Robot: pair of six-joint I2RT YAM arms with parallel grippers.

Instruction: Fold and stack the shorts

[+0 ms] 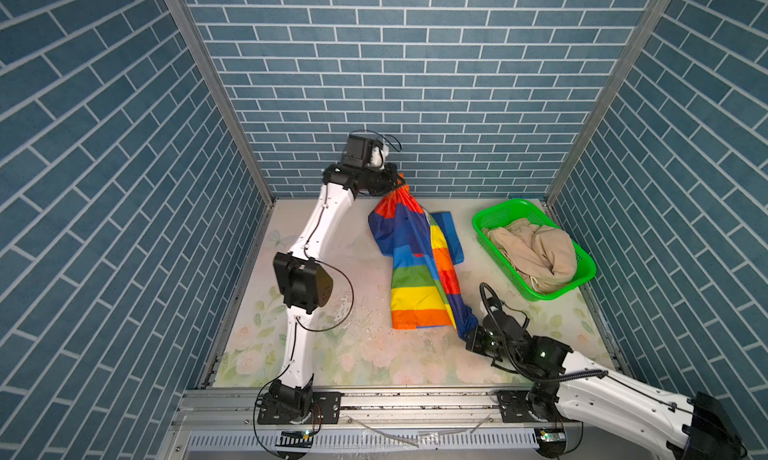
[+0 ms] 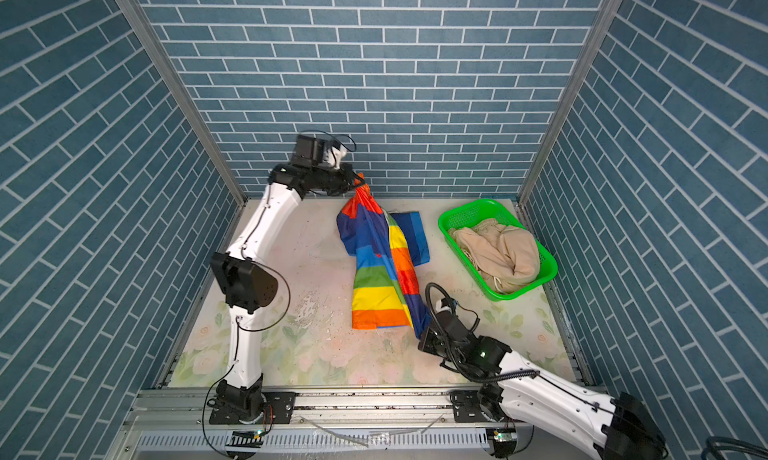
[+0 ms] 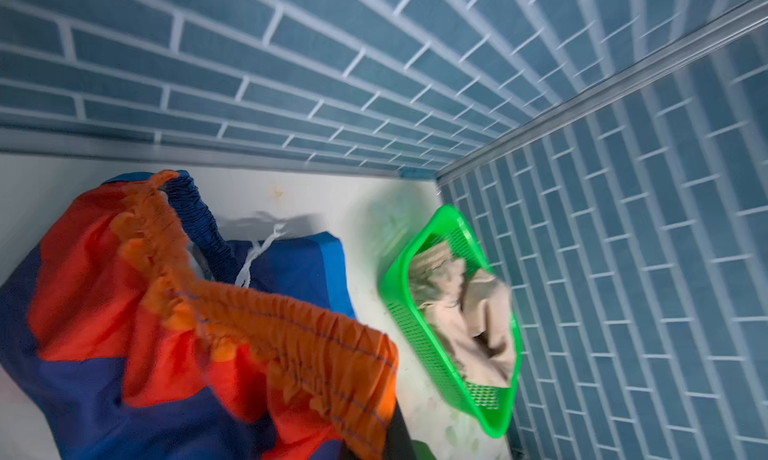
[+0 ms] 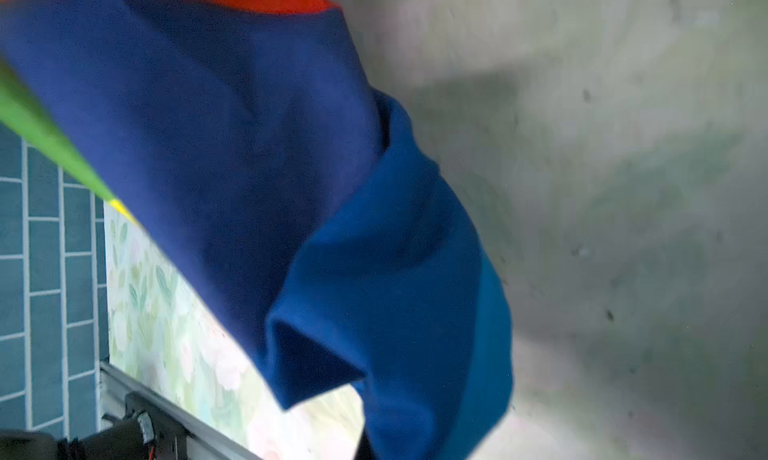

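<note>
Now, the left gripper (image 1: 397,183) is up high near the back wall (image 1: 415,84), clenched on the orange gathered waistband (image 3: 266,325) of the rainbow shorts (image 1: 419,267), and in both top views the cloth hangs down from that pinch to the table (image 1: 332,354). Down at the front, the right gripper (image 1: 471,334) is clamped tight on the dark blue end of one leg, bunched into a narrow twist, so the shorts (image 2: 382,271) run in a slanted line between the two arms. The middle of the striped cloth lies spread on the table, green, yellow and orange bands showing, with a blue flap poking out towards the basket (image 1: 494,213). From the left wrist a white drawstring (image 3: 257,254) dangles outside the waistband. The right wrist sees blue cloth (image 4: 291,167) close up, blurred. Over on the right, the beige shorts (image 1: 536,250) sit crumpled inside the green basket (image 2: 461,213), well apart from both grippers; the left wrist catches them too (image 3: 478,321).
</note>
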